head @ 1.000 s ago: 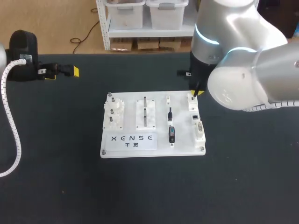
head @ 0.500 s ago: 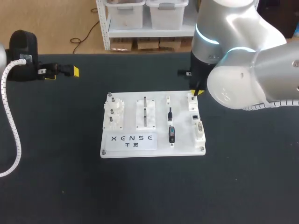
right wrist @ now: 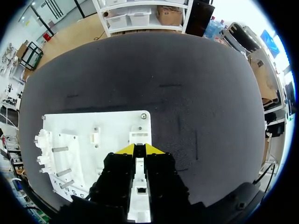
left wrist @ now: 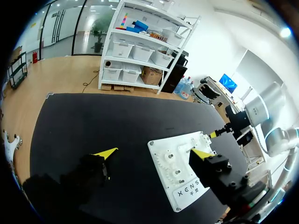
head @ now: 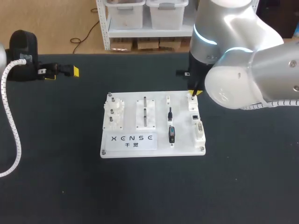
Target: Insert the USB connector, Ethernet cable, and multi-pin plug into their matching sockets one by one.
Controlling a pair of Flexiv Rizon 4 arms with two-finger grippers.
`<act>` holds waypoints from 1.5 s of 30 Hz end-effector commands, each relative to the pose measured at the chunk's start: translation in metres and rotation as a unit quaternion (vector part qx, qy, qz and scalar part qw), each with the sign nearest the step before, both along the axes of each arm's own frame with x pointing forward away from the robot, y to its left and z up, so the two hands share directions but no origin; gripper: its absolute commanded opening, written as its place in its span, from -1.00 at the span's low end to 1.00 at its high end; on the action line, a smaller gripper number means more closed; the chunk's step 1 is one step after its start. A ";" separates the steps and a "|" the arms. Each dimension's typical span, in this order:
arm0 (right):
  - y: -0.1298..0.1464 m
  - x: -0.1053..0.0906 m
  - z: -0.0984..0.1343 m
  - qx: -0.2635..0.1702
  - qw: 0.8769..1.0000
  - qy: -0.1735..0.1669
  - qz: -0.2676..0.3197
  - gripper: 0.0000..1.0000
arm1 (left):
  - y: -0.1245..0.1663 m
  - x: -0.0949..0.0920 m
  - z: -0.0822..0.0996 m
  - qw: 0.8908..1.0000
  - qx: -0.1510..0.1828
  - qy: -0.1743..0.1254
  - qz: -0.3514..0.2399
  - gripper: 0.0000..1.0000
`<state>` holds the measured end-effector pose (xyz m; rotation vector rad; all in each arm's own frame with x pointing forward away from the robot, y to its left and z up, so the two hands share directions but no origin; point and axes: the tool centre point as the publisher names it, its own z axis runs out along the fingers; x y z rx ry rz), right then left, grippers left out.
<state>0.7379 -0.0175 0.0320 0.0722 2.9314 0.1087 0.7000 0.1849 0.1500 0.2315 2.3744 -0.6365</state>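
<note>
A white board [head: 140,151] lies mid-table. It carries a black USB connector [head: 172,135], a small square socket [head: 195,117] and a long multi-pin socket [head: 199,129]. My right gripper [head: 194,93] hangs over the board's far right corner, its tips at a white socket block [head: 192,103]. In the right wrist view, the gripper [right wrist: 139,149] has its fingers drawn nearly together, and that block [right wrist: 139,136] sits just ahead of them. Something small is most likely held between them. My left gripper [head: 60,71] rests far left of the board, open and empty [left wrist: 154,153].
The board [left wrist: 187,196] also bears a gear fixture [head: 113,112] at its left and a peg plate [head: 145,113] in the middle. A white coiled hose [head: 9,121] runs along my left arm. Black tabletop surrounds the board on all sides.
My right arm has edged very slightly to the left over the board's far right corner. The left arm and the board's parts have not moved.
</note>
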 end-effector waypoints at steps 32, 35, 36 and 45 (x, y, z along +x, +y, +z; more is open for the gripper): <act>-0.001 0.000 -0.010 -0.015 1.000 0.015 0.003 -1.00 | 0.000 0.000 0.000 1.000 0.000 0.000 0.000 1.00; -0.001 0.000 -0.011 -0.015 1.000 0.015 0.003 -1.00 | 0.000 0.000 0.000 1.000 0.000 0.000 0.000 1.00; 0.000 -0.001 -0.011 -0.015 1.000 0.015 0.003 -1.00 | 0.000 0.000 0.000 1.000 0.000 0.000 0.000 1.00; 0.000 0.001 -0.009 -0.013 1.000 0.007 -0.001 -1.00 | 0.000 0.000 0.000 1.000 0.000 0.000 0.000 1.00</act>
